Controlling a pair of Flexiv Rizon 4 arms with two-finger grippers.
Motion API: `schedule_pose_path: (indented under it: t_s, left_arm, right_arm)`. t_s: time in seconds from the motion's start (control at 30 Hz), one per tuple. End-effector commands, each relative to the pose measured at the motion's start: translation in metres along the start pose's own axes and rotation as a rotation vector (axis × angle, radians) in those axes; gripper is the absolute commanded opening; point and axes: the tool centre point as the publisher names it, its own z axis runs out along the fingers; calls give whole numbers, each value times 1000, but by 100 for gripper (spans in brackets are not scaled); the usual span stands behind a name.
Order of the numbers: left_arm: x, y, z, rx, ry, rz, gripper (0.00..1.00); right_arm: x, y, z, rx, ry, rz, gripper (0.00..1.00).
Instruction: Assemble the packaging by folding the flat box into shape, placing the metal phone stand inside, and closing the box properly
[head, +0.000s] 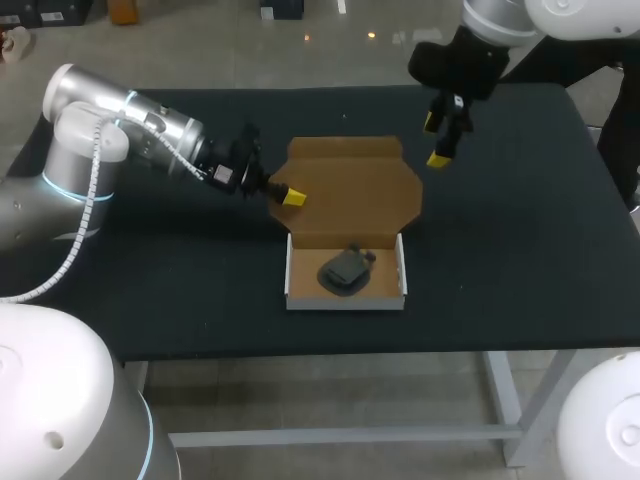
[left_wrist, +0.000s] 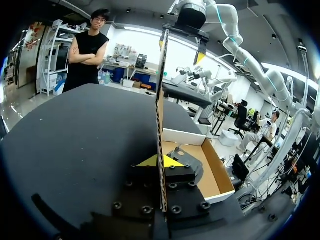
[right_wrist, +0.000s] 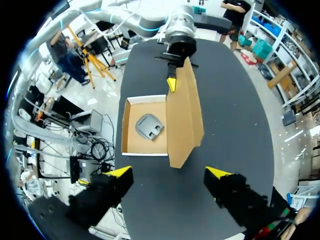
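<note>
Currently my left gripper (head: 290, 196) pinches the lid (head: 350, 185) edge, right gripper (head: 435, 140) hangs open beyond it; phone stand (head: 346, 270) sits inside the box (head: 296, 272) (tray formed). Risk: thin cardboard slips or creases if I swing it fast.

left pincer (left_wrist: 161, 162): clamped on the upright box lid (left_wrist: 161, 90), seen edge-on | box tray (left_wrist: 214, 172): open, just beyond, on black tabletop (left_wrist: 75, 140) | phone stand (left_wrist: 194, 169): inside tray, partly hidden

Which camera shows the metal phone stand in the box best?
The right wrist view: the phone stand lies whole and unblocked in the box. The head view shows it from farther off; the left wrist view hides most behind the lid.
</note>
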Motion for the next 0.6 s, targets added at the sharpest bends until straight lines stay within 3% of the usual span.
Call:
schedule_pose_path:
  t_s: [0.03, 0.6]
  left_arm:
    - [9, 0, -2, 3, -18, 36, 0]
    - [10, -1, -2, 0, -19, 46, 0]
  right_arm:
    - [0, 2, -2, 4, 5, -2, 100]
    - [2, 19, -11, 19, -9, -32, 100]
